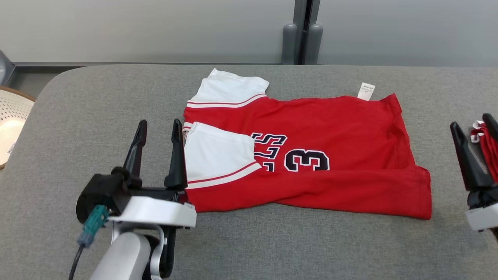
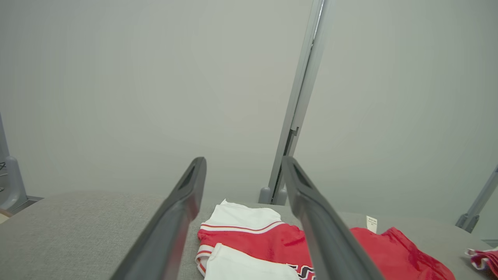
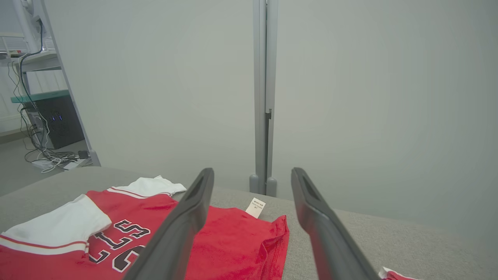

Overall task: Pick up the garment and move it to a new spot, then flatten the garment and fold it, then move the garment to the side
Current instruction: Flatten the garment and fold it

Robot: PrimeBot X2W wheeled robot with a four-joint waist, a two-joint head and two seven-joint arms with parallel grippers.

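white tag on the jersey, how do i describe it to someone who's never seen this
On the grey table lies a red jersey. At its far edge, near the right corner, a white tag juts onto the grey. Unlike the big white sleeves at the left end, it is tiny and printed.

The garment (image 1: 342, 128) was bright red; its sleeves (image 1: 218, 149) were white, hemmed with thin red stripes; the lettering and the 3 (image 1: 306, 160) were dark navy edged in white; the label (image 1: 366, 91) was white; the table (image 1: 272, 245) was a flecked mid-grey weave; the left gripper (image 1: 160, 122) and right gripper (image 1: 471, 120) were black; the plug (image 1: 93, 219) was teal; a second cloth (image 1: 489, 149) was red with white trim.
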